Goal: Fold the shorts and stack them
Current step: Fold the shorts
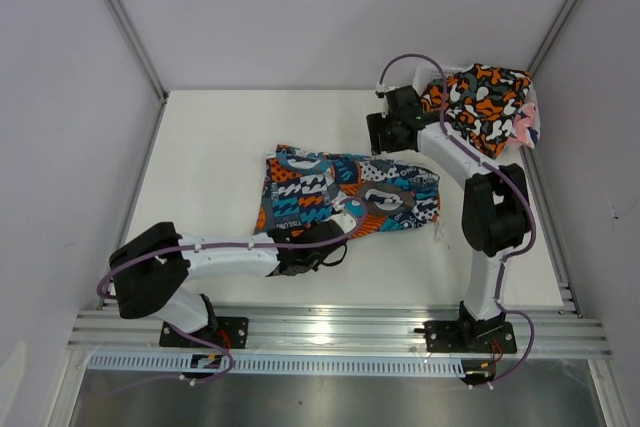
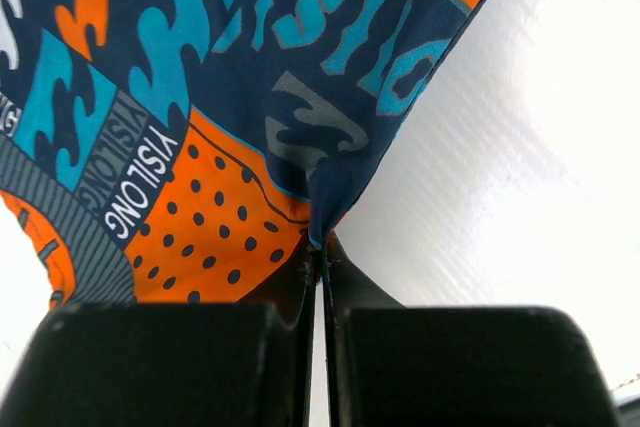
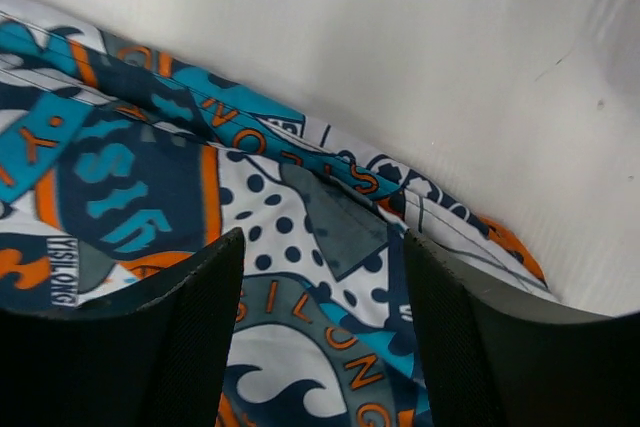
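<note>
blue-teal-orange patchwork shorts [image 1: 350, 192] spread mid-table, camouflage shorts [image 1: 485, 99] heaped far-right

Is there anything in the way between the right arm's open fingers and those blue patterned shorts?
Nothing visible. The right fingers hang open just over the blue shorts, only fabric showing between them. The left fingers pinch the near edge; the orange shorts lie apart in the far corner.
</note>
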Robot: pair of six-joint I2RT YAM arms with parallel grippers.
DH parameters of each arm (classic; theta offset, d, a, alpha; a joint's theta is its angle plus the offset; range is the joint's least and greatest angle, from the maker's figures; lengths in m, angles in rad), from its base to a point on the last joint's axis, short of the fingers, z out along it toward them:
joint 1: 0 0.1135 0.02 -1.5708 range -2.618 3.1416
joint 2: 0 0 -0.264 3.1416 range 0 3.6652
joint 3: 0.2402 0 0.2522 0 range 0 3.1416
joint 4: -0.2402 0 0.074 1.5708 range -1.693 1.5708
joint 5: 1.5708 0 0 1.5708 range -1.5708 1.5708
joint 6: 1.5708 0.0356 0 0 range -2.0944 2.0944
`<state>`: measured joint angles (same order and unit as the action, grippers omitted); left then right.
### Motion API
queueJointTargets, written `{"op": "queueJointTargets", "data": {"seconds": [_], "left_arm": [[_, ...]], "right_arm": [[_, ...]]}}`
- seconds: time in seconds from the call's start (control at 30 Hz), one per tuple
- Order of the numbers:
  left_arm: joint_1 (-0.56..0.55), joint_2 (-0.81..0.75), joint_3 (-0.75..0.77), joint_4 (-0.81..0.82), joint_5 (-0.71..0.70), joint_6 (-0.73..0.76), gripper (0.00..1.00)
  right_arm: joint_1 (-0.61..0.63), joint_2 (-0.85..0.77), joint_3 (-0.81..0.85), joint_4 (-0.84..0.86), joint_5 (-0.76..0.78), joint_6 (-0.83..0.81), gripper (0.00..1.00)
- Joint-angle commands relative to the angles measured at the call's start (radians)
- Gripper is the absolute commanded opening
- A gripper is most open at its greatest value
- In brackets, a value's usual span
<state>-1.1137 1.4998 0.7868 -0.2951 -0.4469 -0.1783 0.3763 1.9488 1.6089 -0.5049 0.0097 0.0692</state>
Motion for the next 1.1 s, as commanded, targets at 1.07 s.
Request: {"op": "queueJointTargets", "data": {"seconds": [1.07], "left_arm": [[0.003, -0.062, -0.055, 0.045, 0.065, -0.020, 0.00]], "right_arm": [[0.075, 0.188, 0.060, -0.047, 0.082, -0.229, 0.29]]}}
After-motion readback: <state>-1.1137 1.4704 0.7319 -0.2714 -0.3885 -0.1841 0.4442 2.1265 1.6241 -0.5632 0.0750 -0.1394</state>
